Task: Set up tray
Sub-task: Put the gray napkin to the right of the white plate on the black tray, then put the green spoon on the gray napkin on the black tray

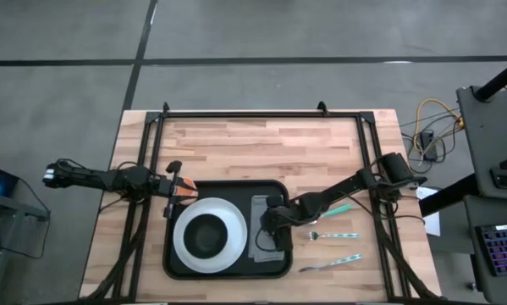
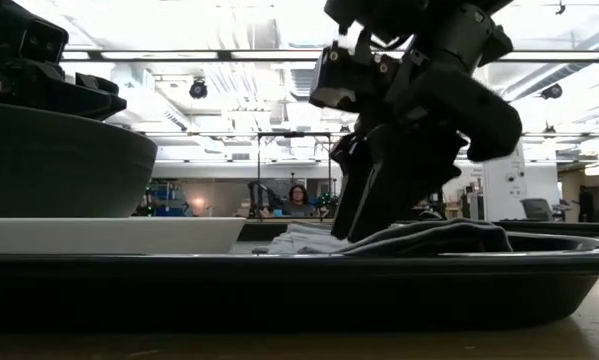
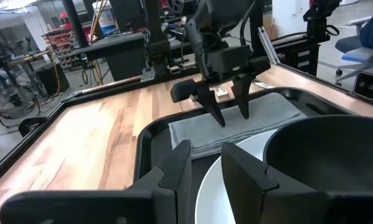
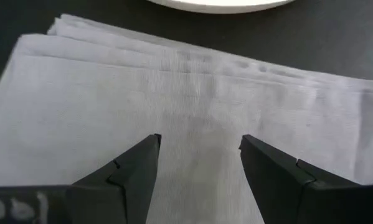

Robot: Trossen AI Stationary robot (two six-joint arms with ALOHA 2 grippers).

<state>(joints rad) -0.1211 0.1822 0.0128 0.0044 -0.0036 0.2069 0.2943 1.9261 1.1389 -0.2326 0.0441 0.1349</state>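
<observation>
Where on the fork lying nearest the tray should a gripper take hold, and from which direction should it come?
Grip the fork at mid-handle, coming straight down from above with the fingers across its width. It lies flat on the table, thin and long, so only its narrow sides give purchase. The tray rim to its left leaves room.

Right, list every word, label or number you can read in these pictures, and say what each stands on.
No text can be read for certain.
Pale marks on the right hand's finger: cut off, unreadable.
Tray, plate, bowl, napkin: no markings visible.
</observation>
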